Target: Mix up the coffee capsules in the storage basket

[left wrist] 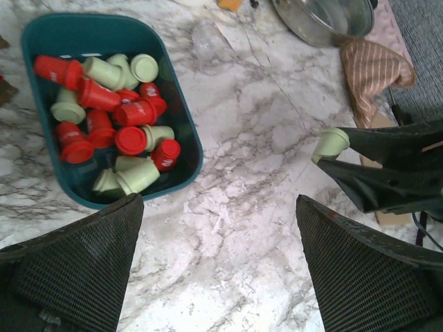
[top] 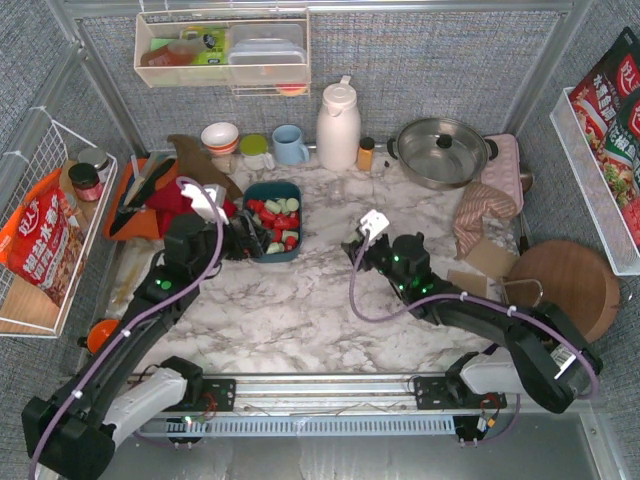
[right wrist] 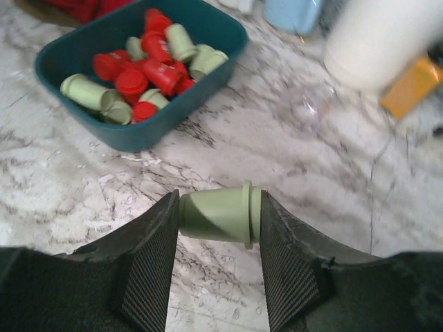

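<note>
teal basket (left wrist: pixel 90 33), red and mint capsules (left wrist: pixel 114 114) jumbled inside

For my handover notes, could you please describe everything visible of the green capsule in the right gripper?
The capsule is a pale mint-green tapered cup, matte plastic by its look, with a raised rim at its wide end. It lies sideways, wide end to the right in the right wrist view, pinched end to end between the dark textured fingers of the right gripper. It seems held clear of the marble table, apart from the storage basket and the other capsules inside it.
</note>
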Controlling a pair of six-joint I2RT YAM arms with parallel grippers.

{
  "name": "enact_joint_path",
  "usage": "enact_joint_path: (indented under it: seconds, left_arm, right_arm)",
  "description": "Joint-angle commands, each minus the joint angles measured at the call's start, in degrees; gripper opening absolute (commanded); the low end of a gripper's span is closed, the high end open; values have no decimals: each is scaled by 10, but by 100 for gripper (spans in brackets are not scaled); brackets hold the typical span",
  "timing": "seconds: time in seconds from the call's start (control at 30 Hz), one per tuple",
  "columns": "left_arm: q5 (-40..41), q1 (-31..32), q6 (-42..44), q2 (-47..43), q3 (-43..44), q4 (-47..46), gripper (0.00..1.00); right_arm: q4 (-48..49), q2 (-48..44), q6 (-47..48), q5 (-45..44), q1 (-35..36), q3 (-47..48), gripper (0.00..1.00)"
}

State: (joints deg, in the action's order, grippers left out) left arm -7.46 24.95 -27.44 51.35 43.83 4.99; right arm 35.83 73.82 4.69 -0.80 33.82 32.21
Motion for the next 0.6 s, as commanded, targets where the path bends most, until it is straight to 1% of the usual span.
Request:
enact_joint_path:
  seconds: [0.0, 0.1, 0.17, 0.23, 0.3, 0.4, 0.5, 0.57]
  left_arm:
    - [6, 34, -15, 30, 4, -22, 99]
    - [21, 86, -7, 71, 12, -44, 100]
    - [15, 115, -3, 99, 15, -78, 95]
    - [-11, 133, -5, 124, 10, -124, 89]
    - [-36, 142, -8, 138, -1, -174, 84]
    - [-71, 156, -4, 153, -16, -237, 82]
    - [-106, 174, 10, 170, -22, -286, 79]
    - [-116, 190, 19, 184, -25, -311, 76]
  right_arm:
    - [261, 0, 152, 142, 2, -71, 39]
    - [353, 26, 219, 211, 5, -111, 39]
    - [401, 48, 232, 221, 7, -129, 38]
    - [438, 64, 226, 216, 8, -138, 38]
    - [435, 63, 229, 225, 10, -141, 38]
    - [442, 61, 228, 233, 13, -148, 38]
    - [433, 52, 229, 238, 14, -150, 38]
    - [427, 46, 229, 248, 14, -152, 38]
